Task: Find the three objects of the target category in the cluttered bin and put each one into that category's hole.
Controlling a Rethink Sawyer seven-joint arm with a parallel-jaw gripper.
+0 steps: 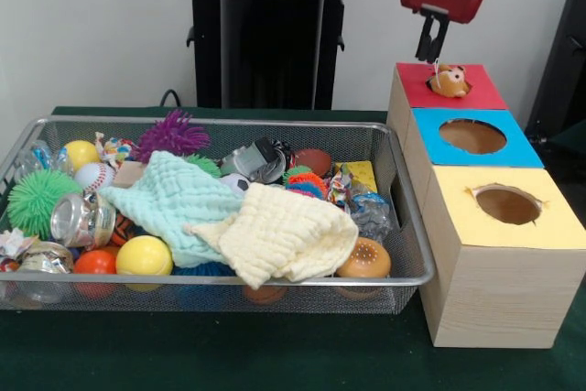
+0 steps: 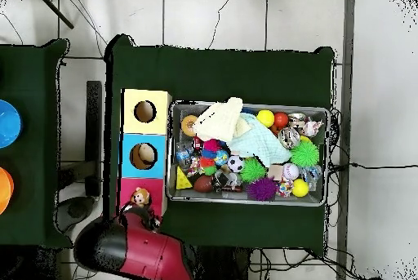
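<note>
The wire mesh bin (image 1: 275,279) sits on the green table, full of balls, spiky toys, a jar and two cloths; it also shows in the overhead view (image 2: 320,197). The red-topped box (image 1: 449,89) stands at the far end of the box row. An orange and brown toy figure (image 1: 450,81) sits in its hole, partly sticking out; it also shows in the overhead view (image 2: 140,197). My gripper (image 1: 432,43) hangs just above the figure, apart from it, holding nothing. In the overhead view the gripper (image 2: 149,220) is next to the red top.
A blue-topped box (image 1: 472,137) and a yellow-topped box (image 1: 506,205) with open holes stand in a row nearer the camera. A mint cloth (image 1: 169,203) and a pale yellow cloth (image 1: 279,235) cover the bin's middle. The black pedestal (image 1: 270,34) stands behind.
</note>
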